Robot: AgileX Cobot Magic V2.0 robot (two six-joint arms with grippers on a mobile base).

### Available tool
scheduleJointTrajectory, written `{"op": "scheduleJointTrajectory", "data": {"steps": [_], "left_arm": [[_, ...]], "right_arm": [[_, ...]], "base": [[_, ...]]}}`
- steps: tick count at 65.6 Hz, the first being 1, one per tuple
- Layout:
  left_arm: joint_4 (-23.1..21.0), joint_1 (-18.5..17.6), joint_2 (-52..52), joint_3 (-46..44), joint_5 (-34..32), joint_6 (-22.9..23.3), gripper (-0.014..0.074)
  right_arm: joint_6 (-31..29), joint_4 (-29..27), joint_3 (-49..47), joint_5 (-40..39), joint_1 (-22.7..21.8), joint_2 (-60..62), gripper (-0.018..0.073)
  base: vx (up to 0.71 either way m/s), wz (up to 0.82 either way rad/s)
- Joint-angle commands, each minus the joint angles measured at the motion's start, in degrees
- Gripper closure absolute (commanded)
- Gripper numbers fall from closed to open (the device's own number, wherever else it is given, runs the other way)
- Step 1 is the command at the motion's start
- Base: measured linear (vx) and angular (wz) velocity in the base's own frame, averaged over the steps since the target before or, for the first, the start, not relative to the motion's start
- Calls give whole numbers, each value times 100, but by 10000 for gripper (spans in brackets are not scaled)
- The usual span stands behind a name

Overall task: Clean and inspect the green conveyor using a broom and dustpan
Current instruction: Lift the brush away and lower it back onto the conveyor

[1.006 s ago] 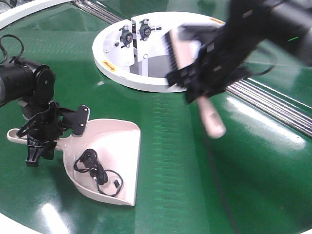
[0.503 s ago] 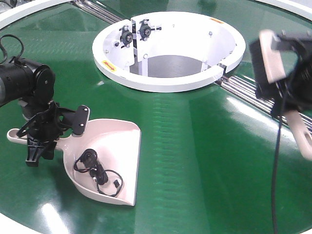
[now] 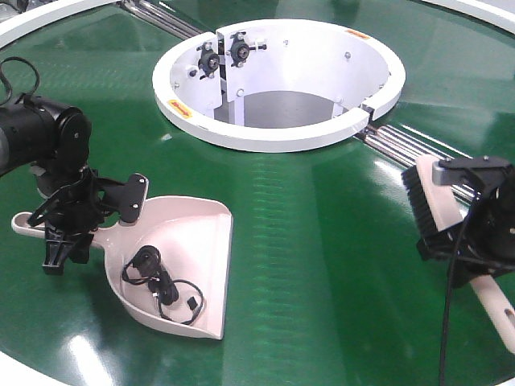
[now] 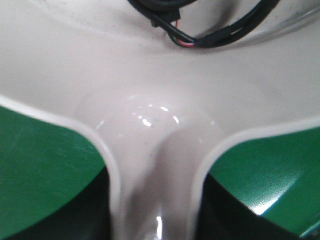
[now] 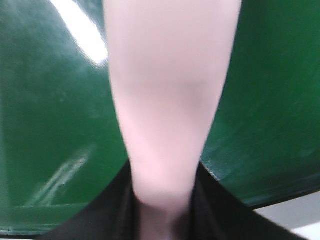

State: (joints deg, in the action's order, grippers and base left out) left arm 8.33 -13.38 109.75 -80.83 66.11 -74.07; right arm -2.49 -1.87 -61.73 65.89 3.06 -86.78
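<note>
Pink-beige plastic stands out twice against the glossy green conveyor [image 3: 306,241], and each piece looks held for a reason. At about 8 o'clock in the front view, the left tool [image 3: 68,232] is clamped on the straight handle of the dustpan [image 3: 193,237]. The wrist view shows the stem running down between two dark jaws, so the scoop lies flat on the belt with its front lip turned toward 3 o'clock, open to whatever gets pushed in. A tangle of thin black cable [image 3: 161,283] already sits inside the pan near its back wall, which suggests some collecting is done. At 12 o'clock the white ring-shaped hub [image 3: 273,138] sits apart from both arms, and the metal rollers [image 3: 406,149] run from its rim toward 4 o'clock. At about 4 o'clock the right tool [image 3: 476,245] grips the broom [image 3: 441,199] partway along its handle. The slotted end points to 5 o'clock and the black bristles face 9 o'clock, toward the pan — an orientation that would suit a stroke leftward across the bare belt. The broom is well apart from the dustpan, and I cannot tell whether its bristles touch the surface.
</note>
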Motion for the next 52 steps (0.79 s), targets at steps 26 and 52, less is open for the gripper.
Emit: {"op": "scheduleJointTrajectory", "data": {"steps": [26,52], "left_arm": [[4,-28,-280,-156,34,84,603],[4,-28,-280,-156,37,84,603]], "right_arm": [[-101,-166,56,-230,-27,-110,557],[-228,-287,56,-104,-27,-734,542]], "base": [[0,0],[0,0]]}}
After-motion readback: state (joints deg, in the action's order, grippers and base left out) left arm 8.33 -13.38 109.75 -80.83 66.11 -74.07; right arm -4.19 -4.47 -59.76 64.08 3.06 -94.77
